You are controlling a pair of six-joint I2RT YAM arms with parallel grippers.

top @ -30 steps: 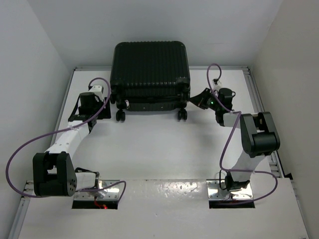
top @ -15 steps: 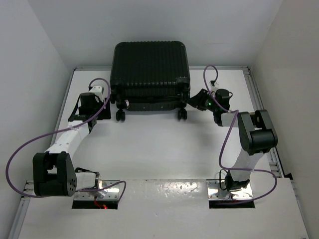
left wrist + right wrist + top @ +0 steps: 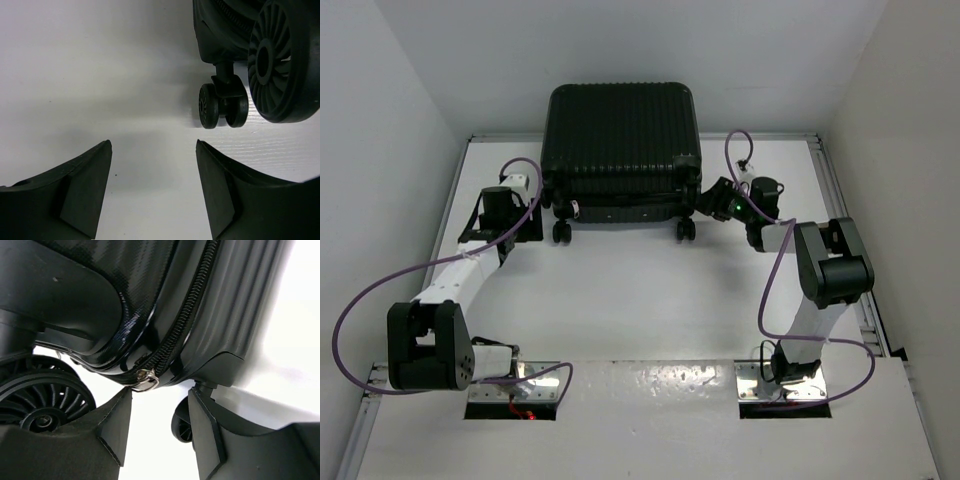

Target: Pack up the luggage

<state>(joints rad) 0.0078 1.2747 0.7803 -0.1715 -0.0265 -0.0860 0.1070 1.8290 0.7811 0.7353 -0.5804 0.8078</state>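
The luggage [image 3: 620,140], a black ribbed hard-shell suitcase, lies zipped shut at the back of the table with its wheels toward me. My left gripper [image 3: 540,203] is by its left wheeled corner, open and holding nothing [image 3: 152,150]; a twin caster [image 3: 222,105] and a larger wheel [image 3: 285,60] sit ahead to its right. My right gripper [image 3: 704,203] is at the right wheeled corner, open [image 3: 160,395]. The metal zipper pull [image 3: 145,380] hangs at the end of the zipper [image 3: 187,315], just off my right gripper's fingertips, not pinched.
White walls enclose the table on three sides, and the suitcase rests against the back one. Purple cables [image 3: 360,310] loop beside both arms. A spoked wheel [image 3: 42,405] and a smaller caster [image 3: 181,426] flank my right fingers.
My right gripper has opened from shut and moved left, closer to the suitcase's right corner. The left arm and the suitcase have not moved.
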